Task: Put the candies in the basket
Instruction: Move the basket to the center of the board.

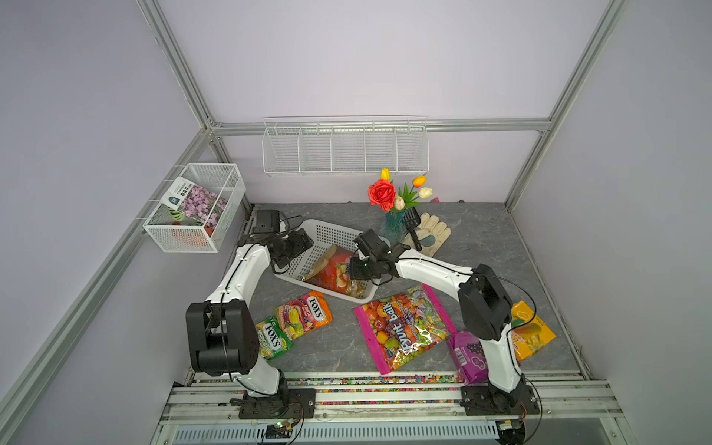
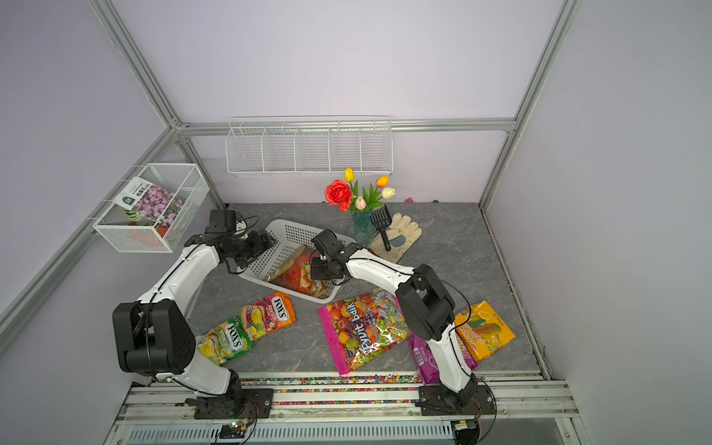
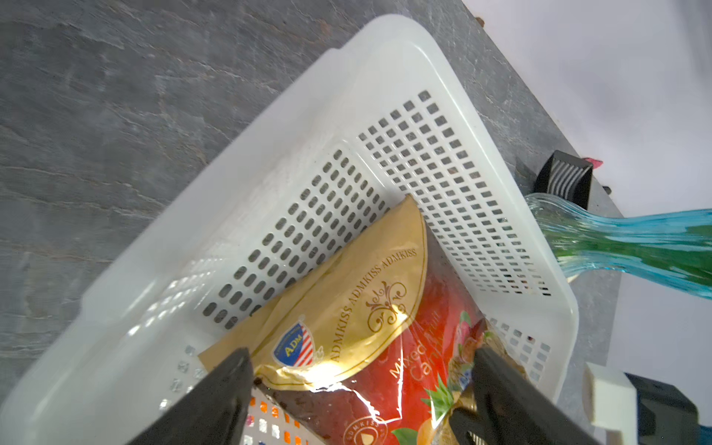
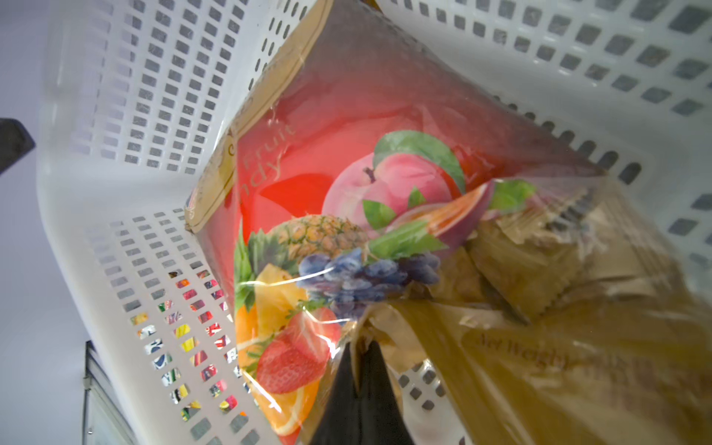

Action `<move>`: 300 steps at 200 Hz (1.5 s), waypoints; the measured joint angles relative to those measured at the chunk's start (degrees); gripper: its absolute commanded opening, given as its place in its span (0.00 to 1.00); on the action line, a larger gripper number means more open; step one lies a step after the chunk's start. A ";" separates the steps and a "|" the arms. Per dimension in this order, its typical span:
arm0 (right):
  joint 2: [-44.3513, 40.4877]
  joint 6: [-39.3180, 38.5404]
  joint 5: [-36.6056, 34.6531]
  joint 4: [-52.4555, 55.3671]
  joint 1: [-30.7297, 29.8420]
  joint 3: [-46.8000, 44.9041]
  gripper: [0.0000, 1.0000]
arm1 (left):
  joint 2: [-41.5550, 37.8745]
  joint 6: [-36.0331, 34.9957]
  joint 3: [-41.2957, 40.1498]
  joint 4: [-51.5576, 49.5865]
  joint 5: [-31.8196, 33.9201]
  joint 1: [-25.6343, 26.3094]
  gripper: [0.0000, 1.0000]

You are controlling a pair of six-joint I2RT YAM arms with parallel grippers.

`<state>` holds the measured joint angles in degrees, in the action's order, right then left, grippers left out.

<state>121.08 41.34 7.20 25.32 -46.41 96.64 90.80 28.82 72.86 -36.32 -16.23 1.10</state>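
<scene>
right gripper (image 4: pixel 360 346) pinched shut on glossy red-gold fruit candy bag (image 4: pixel 308 185) in white perforated plastic basket (image 3: pixel 269 127); left gripper (image 3: pixel 362 352) wide open.

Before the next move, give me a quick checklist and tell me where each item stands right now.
1. The red-gold bag sits in the basket: ok.
2. The right gripper is off that bag: not ok, shut on its edge.
3. The left gripper is free: ok, open, nothing held.
4. Room in the basket: ok, far half bare.
5. Other candies in: not ok; orange FOX'S bag, green FOX'S bag, pink-edged bag, purple bag and yellow bag lie on the table.
</scene>
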 measured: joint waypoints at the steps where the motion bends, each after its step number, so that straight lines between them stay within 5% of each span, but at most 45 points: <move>1: 0.02 -0.09 0.00 -0.07 0.00 0.00 0.00 | -0.02 -0.02 0.02 0.00 0.13 -0.02 0.92; 59: 3.28 -4.74 2.14 -4.52 -0.07 1.64 0.00 | 0.26 -1.05 0.98 -1.33 9.18 -2.54 0.95; 138: 6.25 -15.10 6.58 -11.45 -0.07 2.80 0.00 | 7.91 -2.58 2.25 -1.75 8.00 -2.29 0.79; 217: 11.10 -18.21 14.10 -14.86 -0.24 10.45 0.00 | 8.85 -2.34 1.51 -1.86 5.25 -2.19 0.76; 300: -1.99 -13.46 7.32 -4.11 -2.91 12.63 0.00 | 1.66 -1.51 -0.72 -2.97 -1.40 -1.95 0.85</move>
<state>119.09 27.88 14.52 21.21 -49.32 109.27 92.47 27.31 72.14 -39.29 -17.63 -0.84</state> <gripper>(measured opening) 0.059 0.839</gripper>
